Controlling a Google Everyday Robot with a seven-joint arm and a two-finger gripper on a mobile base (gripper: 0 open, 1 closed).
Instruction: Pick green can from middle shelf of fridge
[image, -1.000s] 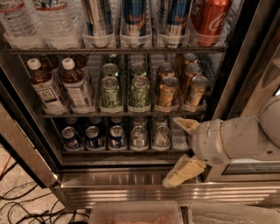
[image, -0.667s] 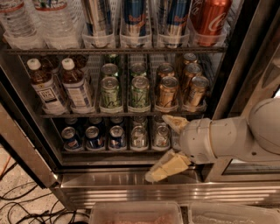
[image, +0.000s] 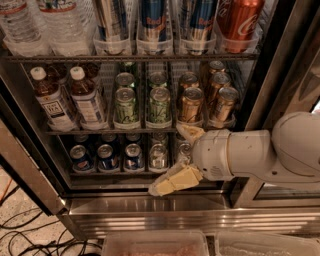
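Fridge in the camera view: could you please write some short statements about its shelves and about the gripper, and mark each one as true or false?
1. The green cans stand on the middle shelf. True.
2. The gripper holds a green can. False: it is open and empty, lower than the middle shelf.
3. In the picture, the gold-bronze cans stand right of the green cans. True.
4. A red can stands on the top shelf. True.
5. The two bottles stand on the top shelf. False: they are at the left end of the middle shelf.
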